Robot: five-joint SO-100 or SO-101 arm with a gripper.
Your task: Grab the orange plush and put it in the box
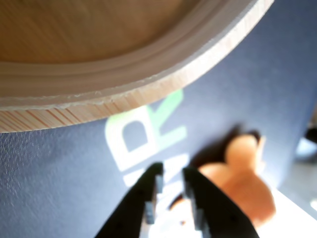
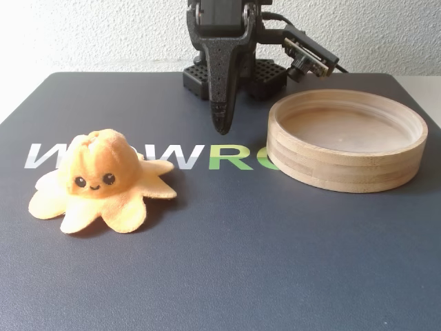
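Orange plush point(image 2: 103, 181): soft octopus toy, domed head, black eyes and small smile facing the fixed camera. Lies flat on the table point(image 2: 227, 269), tentacles spread, in the left half as the fixed view shows it, roughly midway between the near and far edges. It partly covers the left end of the white and green lettering point(image 2: 207, 157) printed on the dark surface.

Box point(image 2: 346, 138): shallow round light-wood tray with thick layered rim, on the right half of the table, toward the far right corner in the fixed view. Nothing inside. Its left wall overlaps the right end of the lettering.

Pincer point(image 2: 222, 126): black, pointing straight down over the far middle of the table, its tip hanging just above the lettering. It stands between plush and box, nearer the box rim. In the wrist view the two fingers point(image 1: 171, 198) are nearly together, with only a narrow gap between them and nothing in it.

Relation of plush to pincer: well apart, no contact. In the fixed view the plush is to the left of the tip and closer to the near edge. In the wrist view the plush point(image 1: 242, 186) appears blurred beyond the fingers, at lower right, and the box rim point(image 1: 148, 64) fills the top.

Arm base point(image 2: 231, 72): black, at the far edge, centre.
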